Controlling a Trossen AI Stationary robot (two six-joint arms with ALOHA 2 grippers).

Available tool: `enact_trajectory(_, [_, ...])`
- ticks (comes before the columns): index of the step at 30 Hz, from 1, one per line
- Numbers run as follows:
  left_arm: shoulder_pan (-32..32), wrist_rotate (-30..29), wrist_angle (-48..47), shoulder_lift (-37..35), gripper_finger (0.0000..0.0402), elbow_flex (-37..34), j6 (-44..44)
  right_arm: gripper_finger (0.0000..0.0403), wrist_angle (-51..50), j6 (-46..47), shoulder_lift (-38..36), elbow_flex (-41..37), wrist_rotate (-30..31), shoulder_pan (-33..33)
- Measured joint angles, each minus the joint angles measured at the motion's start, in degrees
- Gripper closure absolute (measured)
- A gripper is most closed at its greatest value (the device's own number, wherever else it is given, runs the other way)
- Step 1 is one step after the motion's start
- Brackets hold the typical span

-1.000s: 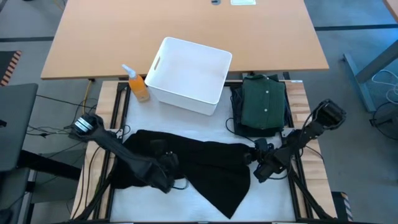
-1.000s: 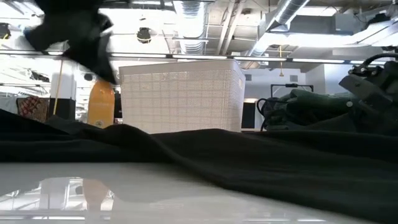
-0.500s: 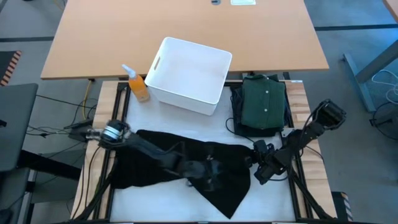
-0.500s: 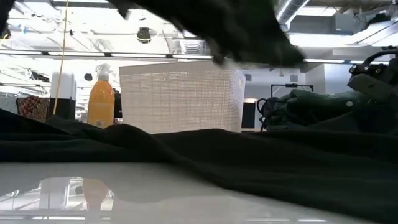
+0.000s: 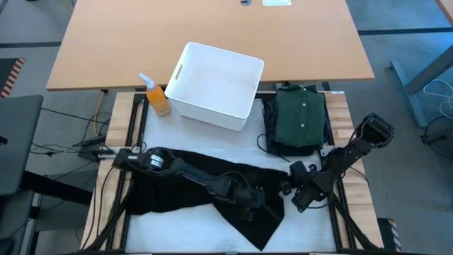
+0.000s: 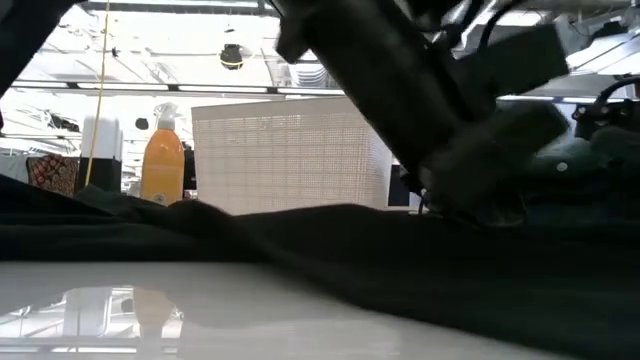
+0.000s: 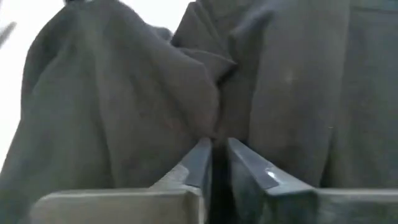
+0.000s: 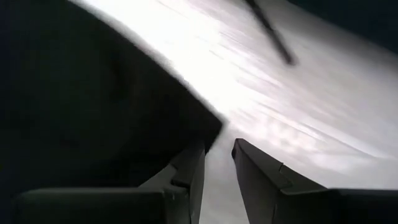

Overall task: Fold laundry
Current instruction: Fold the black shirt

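A black garment (image 5: 170, 202) lies spread across the table's near half; it also stretches across the middle of the low view (image 6: 300, 250). My left arm reaches across it from the left. My left gripper (image 5: 260, 205) is low over the garment's right part, shut on a raised fold (image 7: 214, 127). My right gripper (image 5: 287, 185) stands at the garment's right edge. Its fingers are a narrow gap apart, with bare table showing between them (image 8: 219, 162), and the garment's corner (image 8: 208, 124) lies at one fingertip. A folded dark green buttoned shirt (image 5: 301, 117) rests flat at the far right. My left gripper pinches a gathered ridge of the black garment (image 7: 216, 124) between its two fingertips, and creases run out from there. The fingers come slanting down from the table's left. The garment around the hold lies on the table. One layer or several, I cannot tell.
A white plastic bin (image 5: 216, 85) stands at the far middle, with an orange spray bottle (image 5: 157, 95) to its left. Bare white table shows along the near edge (image 5: 177, 230) and between the bin and the garment (image 5: 233, 142).
My left gripper has swept toward the table's right edge, low over the black garment, from its left part to a spot close beside my right gripper. The garment's outline on the table looks much the same.
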Motion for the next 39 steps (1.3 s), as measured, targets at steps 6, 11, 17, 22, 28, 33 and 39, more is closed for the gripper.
enact_trajectory(6, [-2.55,2.48,-7.37,-3.77,0.0398,-0.21,0.68,0.0285,-14.92,0.07,0.07,4.9,-6.38,-0.02])
enact_trajectory(11, [-3.79,1.94,-10.12,-7.31,0.0401,-0.31,1.52,0.0285,-24.43,0.45,0.04,10.81,-6.18,0.65])
enact_trajectory(17, [-4.61,-2.89,-9.13,-10.94,0.0401,-0.28,2.28,0.0285,-16.15,-0.82,0.02,14.15,6.08,5.27])
enact_trajectory(22, [-6.13,-3.48,-8.83,-13.71,0.0401,-0.28,4.33,0.0285,-6.18,0.39,2.22,13.21,14.8,8.67])
enact_trajectory(28, [-8.2,-0.5,-9.31,-14.89,0.0401,-0.99,4.98,0.0285,3.63,-3.03,8.26,11.88,16.41,7.93])
enact_trajectory(33, [-8.46,-2.0,-10.6,-14.89,0.0401,-5.2,1.1,0.0285,2.0,-3.79,13.01,11.87,9.41,5.29])
enact_trajectory(39, [-11.12,-5.61,-10.79,-18.94,0.0401,-14.19,-5.63,0.0285,-8.41,-3.64,14.1,12.32,0.23,3.97])
